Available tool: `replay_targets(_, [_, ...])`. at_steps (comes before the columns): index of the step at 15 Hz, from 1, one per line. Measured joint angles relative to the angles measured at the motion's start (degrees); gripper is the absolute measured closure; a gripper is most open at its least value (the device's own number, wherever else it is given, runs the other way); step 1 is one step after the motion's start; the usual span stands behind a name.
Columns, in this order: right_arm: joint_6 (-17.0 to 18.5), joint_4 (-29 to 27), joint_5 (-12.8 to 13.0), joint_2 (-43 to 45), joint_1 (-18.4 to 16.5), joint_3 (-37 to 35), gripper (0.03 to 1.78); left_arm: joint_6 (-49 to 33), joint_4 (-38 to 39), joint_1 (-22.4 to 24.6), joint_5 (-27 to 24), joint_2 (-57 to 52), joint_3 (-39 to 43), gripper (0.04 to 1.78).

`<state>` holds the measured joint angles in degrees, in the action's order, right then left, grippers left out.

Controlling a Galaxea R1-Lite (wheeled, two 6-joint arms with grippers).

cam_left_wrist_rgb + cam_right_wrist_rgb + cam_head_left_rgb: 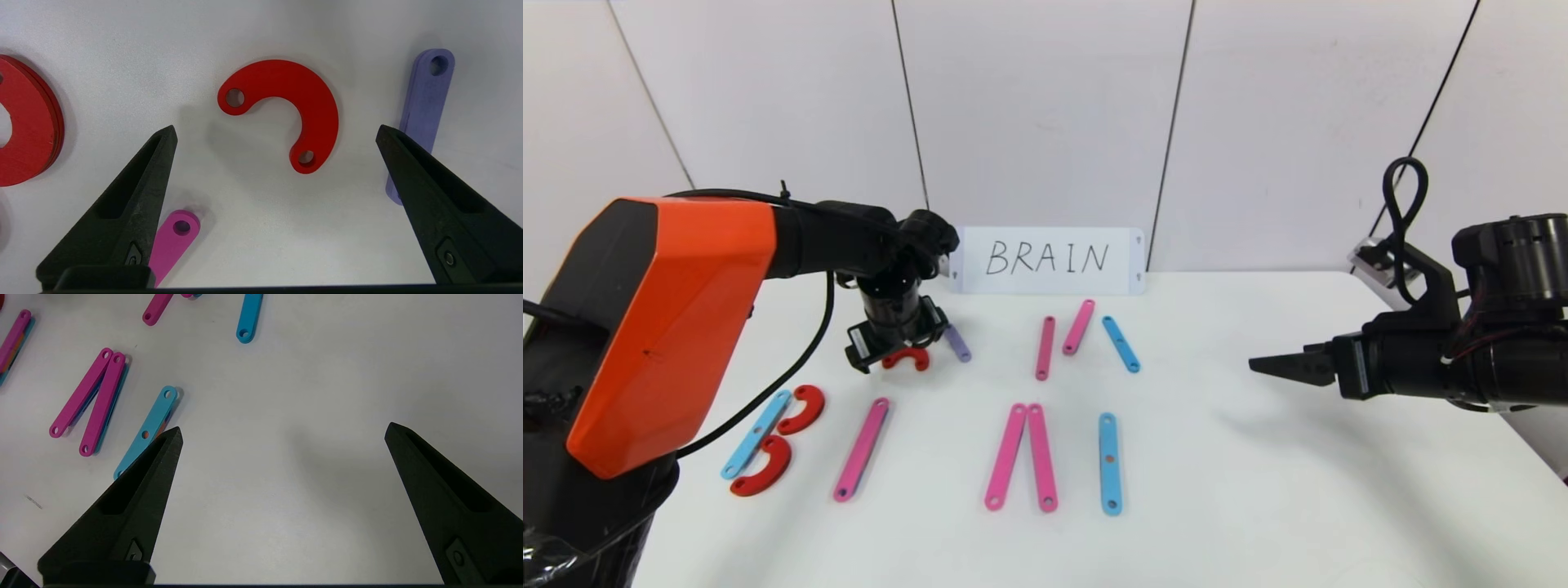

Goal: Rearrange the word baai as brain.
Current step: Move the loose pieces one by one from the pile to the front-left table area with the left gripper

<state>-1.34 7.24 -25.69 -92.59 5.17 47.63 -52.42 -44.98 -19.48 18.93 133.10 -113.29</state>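
We see a white surface (1258, 490) against a white panelled wall (1045, 106), with a BRAIN card (1049, 260) propped at 12 o'clock. The plastic letters (1021, 457) lie flat across the middle, toward 9 o'clock. The left gripper (276, 130) hangs over a red arc (294, 106) (not touching it), fingers (135, 192) wide, with a purple strip (425, 118) just beside. The right gripper (282, 430) hovers at 3 o'clock, fingers (139, 490) wide, holding nothing.
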Motion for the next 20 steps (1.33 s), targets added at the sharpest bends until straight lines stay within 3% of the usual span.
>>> replay_targets(20, [-0.02,0.0,0.02,0.23,0.09,-0.17,0.08,0.61,2.38,0.13,0.52,2.73,-0.18,0.14])
